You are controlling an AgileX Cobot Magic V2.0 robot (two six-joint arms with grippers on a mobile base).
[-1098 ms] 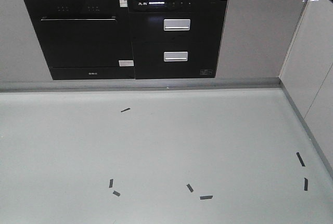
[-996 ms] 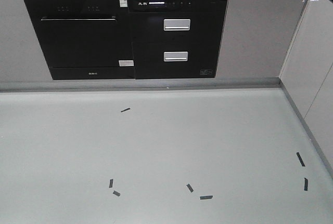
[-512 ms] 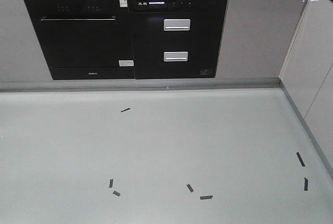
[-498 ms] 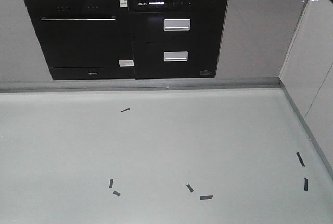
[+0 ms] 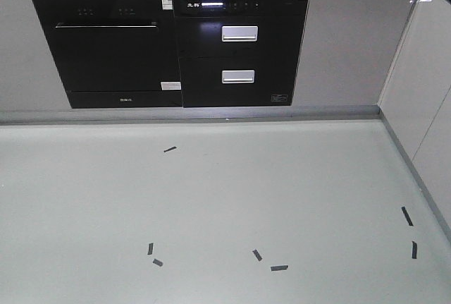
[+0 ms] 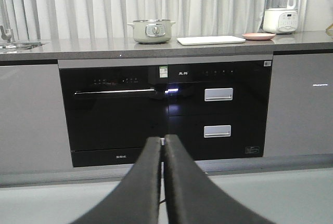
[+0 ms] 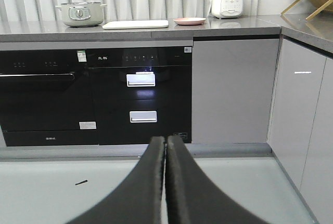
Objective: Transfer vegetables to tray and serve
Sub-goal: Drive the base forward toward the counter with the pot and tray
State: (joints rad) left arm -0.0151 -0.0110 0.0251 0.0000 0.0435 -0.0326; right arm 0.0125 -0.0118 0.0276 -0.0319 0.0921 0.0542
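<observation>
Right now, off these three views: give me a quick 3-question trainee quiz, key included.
1. True or false: the left gripper and the right gripper are both shut, with nothing between their fingers.
2. On the counter, what lies between the pot and the pink plate? A) the tray B) a frying pan C) a bottle
3. Fill in: the lettuce shows in ___ of the views.
Key: 1 true; 2 A; 3 none.
</observation>
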